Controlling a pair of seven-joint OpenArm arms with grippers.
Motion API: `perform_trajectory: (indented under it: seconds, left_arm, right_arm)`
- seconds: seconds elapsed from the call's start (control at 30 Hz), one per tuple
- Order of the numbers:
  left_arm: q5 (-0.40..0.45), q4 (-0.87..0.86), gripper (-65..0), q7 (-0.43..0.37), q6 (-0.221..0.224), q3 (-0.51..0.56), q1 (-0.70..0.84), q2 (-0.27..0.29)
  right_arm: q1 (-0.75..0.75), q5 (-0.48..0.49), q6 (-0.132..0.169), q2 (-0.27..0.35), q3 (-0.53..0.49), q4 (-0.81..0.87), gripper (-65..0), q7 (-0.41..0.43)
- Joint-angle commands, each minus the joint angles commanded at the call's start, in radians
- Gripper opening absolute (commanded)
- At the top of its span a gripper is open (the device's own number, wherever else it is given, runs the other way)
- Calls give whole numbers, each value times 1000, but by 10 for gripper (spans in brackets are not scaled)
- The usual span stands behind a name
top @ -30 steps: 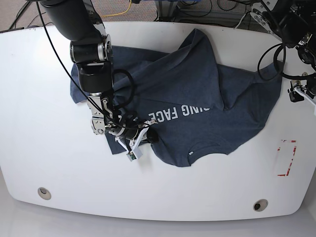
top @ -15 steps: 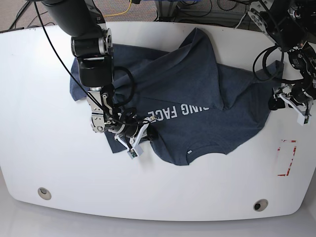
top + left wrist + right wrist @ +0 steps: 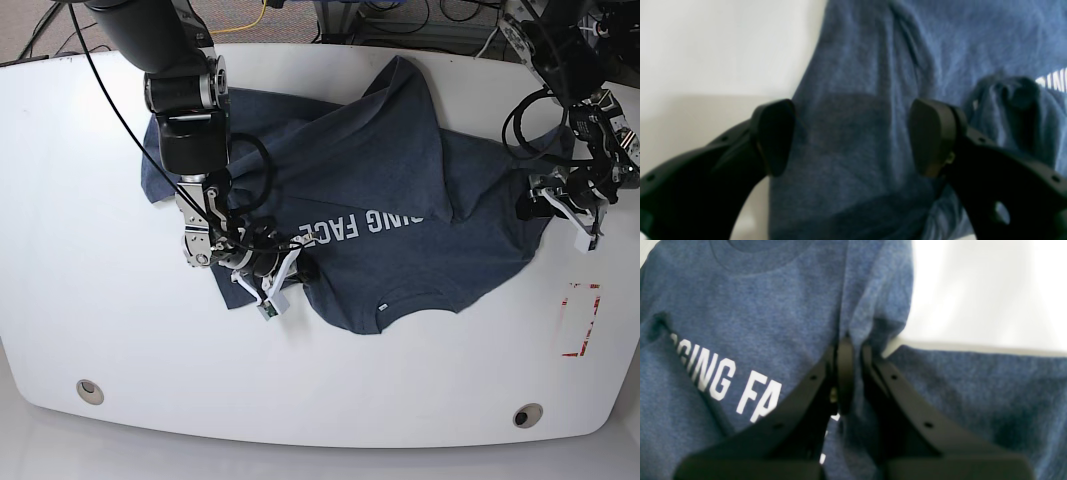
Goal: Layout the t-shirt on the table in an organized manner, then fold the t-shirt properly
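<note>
The t-shirt [image 3: 390,200] lies crumpled across the middle of the glossy white table [image 3: 80,300], a soft, heathered slate-blue knit with one flap folded over so that its white block lettering [image 3: 360,226] is cut short and reads only partly. The right gripper [image 3: 849,373] has its black jaws pinched together on a raised ridge of the fabric near the collar. The left gripper [image 3: 851,136] hangs with its rounded pads spread wide over the shirt's edge, blurred in its wrist view.
</note>
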Motion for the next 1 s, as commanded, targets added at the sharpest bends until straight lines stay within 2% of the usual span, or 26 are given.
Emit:
perform_trajectory:
  seconds: [0.13, 0.27, 0.37, 0.4, 0.43, 0.47, 0.6, 0.8, 0.9, 1.0]
  left_arm:
    - [2, -3, -139, -29, 43, 18, 0, 0]
    - [0, -3, -164, -29, 49, 48, 0, -2]
    - [-2, -3, -303, -29, 48, 72, 2, -2]
    - [-2, -3, -372, -29, 48, 77, 2, -2]
    - [-2, -3, -403, -29, 48, 78, 2, -2]
    - [0, -3, -490, -29, 49, 78, 2, -2]
    - [2, -3, -650, -29, 52, 81, 2, -2]
    - [-2, 6, -642, -25, 51, 118, 2, -5]
    - [-3, 60, -642, -21, 48, 124, 2, -6]
    - [0, 143, -642, 20, 48, 124, 0, -6]
  right_arm:
    - [-2, 0, 0, 0, 0, 2, -650, 0]
    - [-5, 0, 0, 2, 0, 2, -650, -2]
    - [-6, 2, 0, 2, 0, 2, -650, -2]
    - [-8, 2, 0, 2, 2, 2, -650, -2]
    - [-11, 2, 0, 2, 2, 2, -650, -2]
    - [-17, 2, 0, 2, 2, 5, -650, -2]
    - [-44, 2, 0, 2, 2, 77, -650, -9]
    - [-91, 2, 0, 2, 2, 244, -650, -115]
    - [-117, 2, 0, 2, 2, 353, -650, -166]
    - [-147, 2, 0, 3, 2, 470, -650, -221]
